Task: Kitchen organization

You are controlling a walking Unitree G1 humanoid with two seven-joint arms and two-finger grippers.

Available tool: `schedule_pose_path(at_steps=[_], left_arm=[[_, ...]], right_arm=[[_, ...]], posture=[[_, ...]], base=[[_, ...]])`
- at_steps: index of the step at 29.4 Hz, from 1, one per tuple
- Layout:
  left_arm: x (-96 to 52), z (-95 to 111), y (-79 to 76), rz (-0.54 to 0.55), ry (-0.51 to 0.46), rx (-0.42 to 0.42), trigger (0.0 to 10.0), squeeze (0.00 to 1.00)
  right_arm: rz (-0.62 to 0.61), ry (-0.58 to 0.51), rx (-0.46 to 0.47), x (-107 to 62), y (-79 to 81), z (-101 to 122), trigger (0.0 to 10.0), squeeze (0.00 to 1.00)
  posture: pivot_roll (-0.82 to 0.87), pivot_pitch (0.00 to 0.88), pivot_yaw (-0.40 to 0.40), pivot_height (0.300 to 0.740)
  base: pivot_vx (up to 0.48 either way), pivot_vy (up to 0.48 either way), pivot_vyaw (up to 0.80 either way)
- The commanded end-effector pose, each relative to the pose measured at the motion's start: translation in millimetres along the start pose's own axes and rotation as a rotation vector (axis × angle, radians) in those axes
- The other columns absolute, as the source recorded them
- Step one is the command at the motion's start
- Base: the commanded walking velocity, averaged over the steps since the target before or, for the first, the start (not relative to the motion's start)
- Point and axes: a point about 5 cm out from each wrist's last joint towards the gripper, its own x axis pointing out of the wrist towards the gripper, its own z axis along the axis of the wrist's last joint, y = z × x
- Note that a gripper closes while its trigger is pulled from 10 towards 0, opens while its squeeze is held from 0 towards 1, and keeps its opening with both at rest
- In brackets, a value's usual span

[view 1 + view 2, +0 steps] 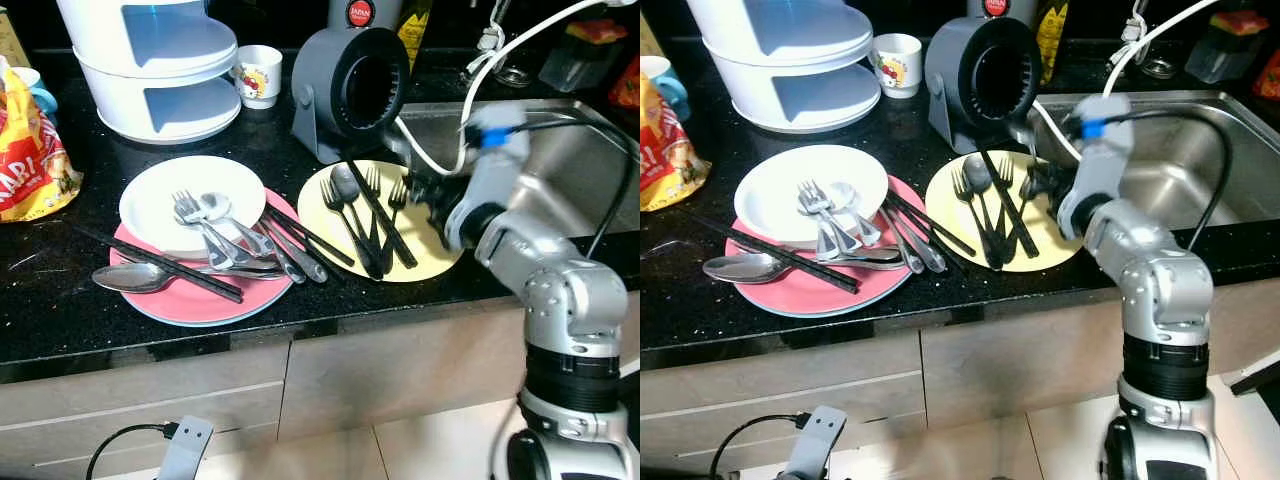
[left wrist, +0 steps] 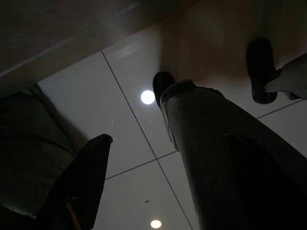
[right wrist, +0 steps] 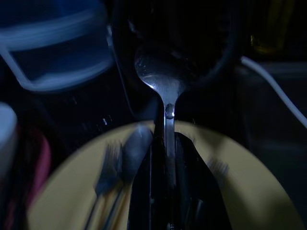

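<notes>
Right gripper [image 1: 1040,178] clamped on silver spoon [image 3: 160,76] above yellow plate [image 1: 1065,252]; holder [image 1: 985,80] at 12 o'clock; might slip from narrow pinch

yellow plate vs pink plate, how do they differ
The yellow plate carries dark forks, a spoon and chopsticks straight on its face; the pink plate has a white plate stacked on it, with shiny silver cutlery. The yellow plate lies nearer the sink. Both sit flat on the black counter.
</notes>
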Motion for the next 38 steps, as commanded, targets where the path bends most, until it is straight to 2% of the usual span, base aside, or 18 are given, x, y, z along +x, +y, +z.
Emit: schedule_pose_path(at_steps=[1, 2, 4, 5, 7, 13, 17, 24, 31, 38], left_arm=[[0.0, -19, -8.6, -0.015, 0.065, -0.018, 10.0, 0.00], [0.1, -18, -8.6, -0.014, 0.062, -0.022, 10.0, 0.00], [0.1, -18, -8.7, -0.014, 0.061, -0.027, 10.0, 0.00], [0.2, -18, -8.9, -0.019, 0.060, -0.031, 10.0, 0.00], [0.2, -17, -9.3, -0.027, 0.062, -0.033, 10.0, 0.00], [0.2, -17, -9.4, -0.035, 0.067, -0.044, 10.0, 0.00], [0.1, -17, -8.4, -0.032, 0.068, -0.049, 10.0, 0.00], [-0.2, -17, -7.1, -0.031, 0.070, -0.047, 10.0, 0.00], [-0.4, -17, -6.2, -0.035, 0.070, -0.049, 10.0, 0.00], [-0.5, -17, -5.6, -0.037, 0.071, -0.051, 10.0, 0.00]], right_arm=[[0.043, -0.057, 0.055, -3.5, -0.2, 4, 0.0, 0.00], [0.080, -0.085, 0.088, -4.7, 2.4, 5, 3.4, 0.00], [0.117, -0.118, 0.126, -6.3, 5.1, 6, 3.4, 0.00], [0.139, -0.140, 0.147, -6.9, 7.1, 7, 9.6, 0.00], [0.174, -0.170, 0.164, -7.8, 11.0, 8, 10.0, 0.00], [0.212, -0.224, 0.211, -7.1, 16.8, 6, 10.0, 0.00], [0.200, -0.234, 0.241, -5.5, 17.2, -4, 10.0, 0.00], [0.178, -0.205, 0.198, -4.6, 16.9, -13, 10.0, 0.00], [0.177, -0.194, 0.176, -4.2, 18.8, -17, 10.0, 0.00], [0.160, -0.198, 0.148, -4.1, 19.4, -16, 10.0, 0.00]], posture=[[-0.01, 0.095, -0.058, 0.740], [-0.01, 0.094, -0.057, 0.740], [-0.01, 0.094, -0.057, 0.740], [-0.01, 0.091, -0.054, 0.740], [-0.01, 0.090, -0.050, 0.740], [0.00, 0.086, -0.047, 0.740], [0.00, 0.083, -0.040, 0.740], [0.00, 0.082, -0.037, 0.740], [-0.01, 0.084, -0.036, 0.740], [-0.01, 0.085, -0.037, 0.740]], base=[[0.000, 0.000, 0.00], [0.000, 0.000, 0.00], [0.000, 0.000, 0.00], [0.000, 0.000, 0.00], [0.000, 0.000, 0.00], [0.000, -0.102, 0.00], [0.000, -0.344, 0.00], [0.000, -0.359, 0.12], [0.000, -0.373, 0.77], [0.000, -0.389, 0.00]])
